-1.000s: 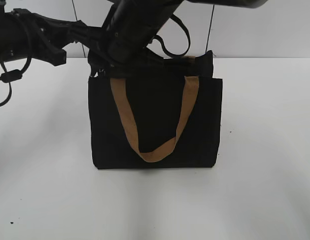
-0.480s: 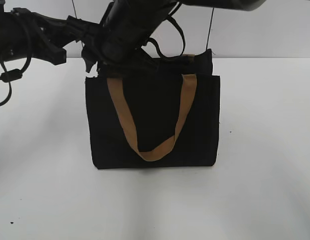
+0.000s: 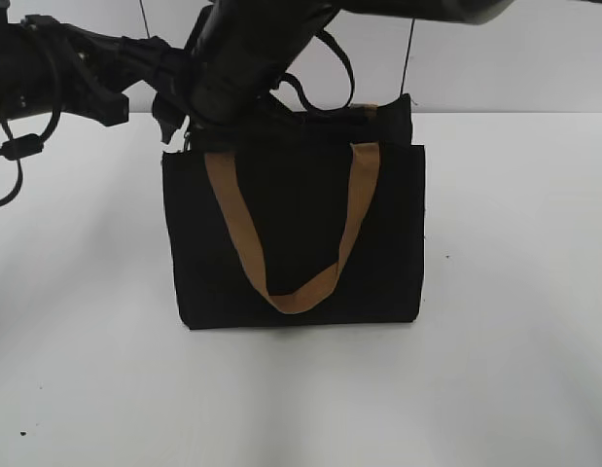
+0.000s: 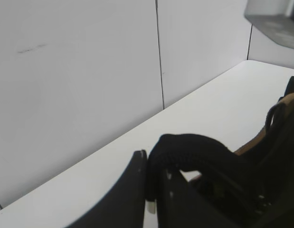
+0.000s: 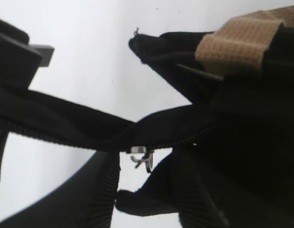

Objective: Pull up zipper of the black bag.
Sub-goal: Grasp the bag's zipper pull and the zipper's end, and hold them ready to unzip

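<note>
The black bag stands upright mid-table, a tan handle hanging down its front. My left gripper is at the bag's top left corner; in the left wrist view it is shut on a black fold of the bag's top edge. My right gripper reaches across to the same corner. In the right wrist view the silver zipper hangs from the black zip line between the tips of my right gripper. The jaws stand slightly apart and the tab dangles free.
The white table runs all round the bag, with a white panelled wall behind it. A black cable loop of the right arm hangs above the bag's top. The left arm's cables hang at the left edge.
The right arm has moved left along the bag's top. The bag's top left corner has shifted a little left with it. The left arm has stayed put.
</note>
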Controlling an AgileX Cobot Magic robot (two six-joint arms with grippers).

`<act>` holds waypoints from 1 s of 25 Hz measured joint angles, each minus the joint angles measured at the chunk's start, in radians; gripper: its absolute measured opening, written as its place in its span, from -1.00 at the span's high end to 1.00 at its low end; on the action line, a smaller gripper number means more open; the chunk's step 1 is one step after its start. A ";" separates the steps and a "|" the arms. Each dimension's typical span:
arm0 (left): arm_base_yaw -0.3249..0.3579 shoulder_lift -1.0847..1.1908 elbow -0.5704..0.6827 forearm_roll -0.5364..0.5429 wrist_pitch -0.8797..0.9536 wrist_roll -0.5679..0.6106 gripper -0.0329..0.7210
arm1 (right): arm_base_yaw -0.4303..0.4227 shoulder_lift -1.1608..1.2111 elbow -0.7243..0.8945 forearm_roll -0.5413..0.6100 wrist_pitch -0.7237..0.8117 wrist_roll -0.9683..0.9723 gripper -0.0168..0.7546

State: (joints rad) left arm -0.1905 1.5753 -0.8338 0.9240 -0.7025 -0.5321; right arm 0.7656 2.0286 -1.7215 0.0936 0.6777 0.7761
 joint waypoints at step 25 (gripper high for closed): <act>0.000 0.000 0.000 0.002 0.002 -0.003 0.84 | 0.006 0.019 0.001 -0.178 -0.018 0.072 0.99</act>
State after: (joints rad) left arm -0.1905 1.5753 -0.8338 0.9260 -0.7004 -0.5352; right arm 0.7714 2.0480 -1.7206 -0.0845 0.6602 0.8480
